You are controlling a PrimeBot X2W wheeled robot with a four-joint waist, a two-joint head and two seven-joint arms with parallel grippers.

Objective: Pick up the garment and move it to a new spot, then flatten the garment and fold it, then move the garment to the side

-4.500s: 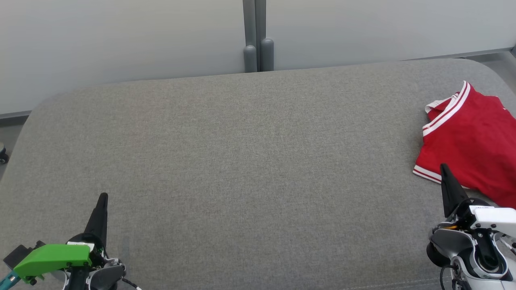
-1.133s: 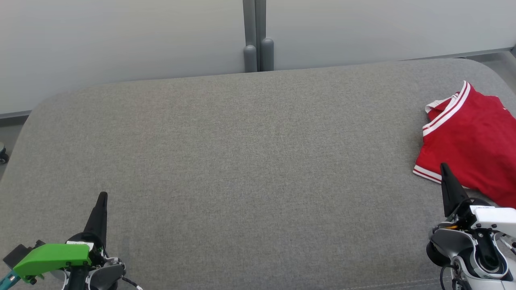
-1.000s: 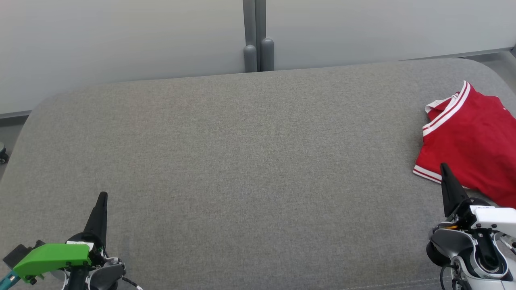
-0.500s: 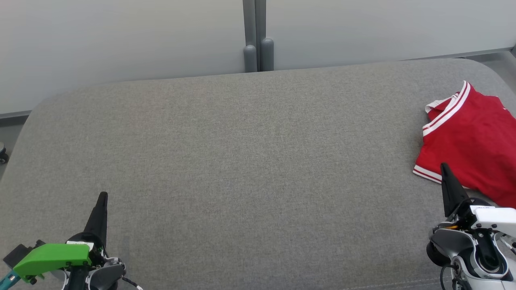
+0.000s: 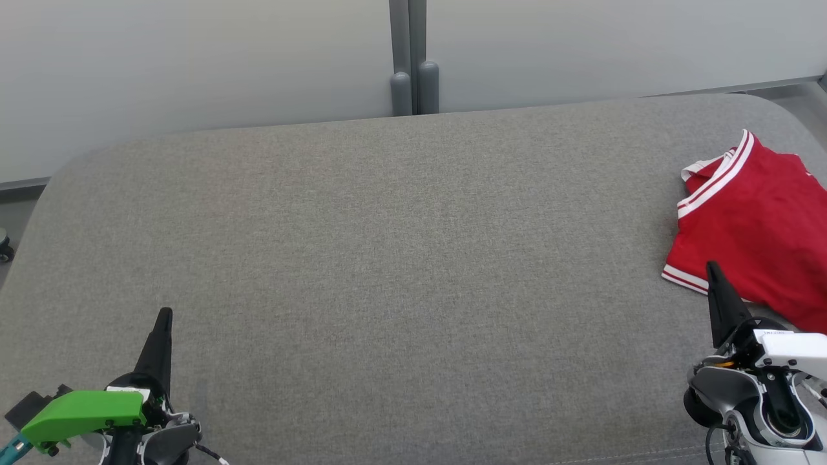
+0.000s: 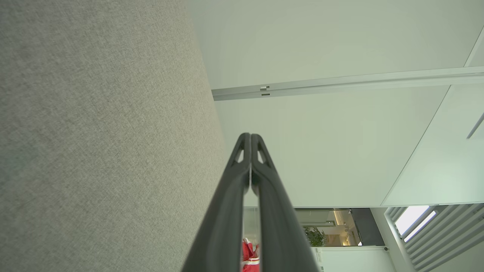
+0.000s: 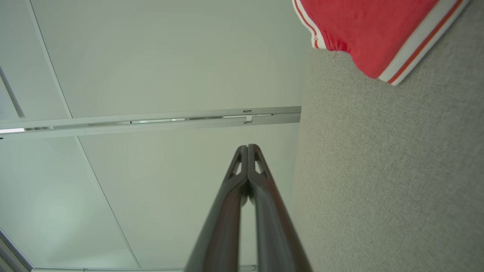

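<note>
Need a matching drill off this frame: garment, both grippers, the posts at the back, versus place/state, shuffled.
1. garment
2. left gripper
3. right gripper
4. grey posts

A. shut, lower right of the head view
B. upright behind the cushion
C. red with white stripes, at the cushion's right end
D. shut, lower left, by a green cover

Pairs: 1-C, 2-D, 3-A, 4-B

- Garment (image 5: 756, 226): bright red, white stripes along its hems.
- Cushioned surface (image 5: 387, 271): mottled grey weave.
- Left gripper (image 5: 165, 315): black fingers, green housing behind.
- Right gripper (image 5: 711, 266): black fingers, white-and-grey body.
- Wall panels (image 5: 194, 58): pale grey.
</note>
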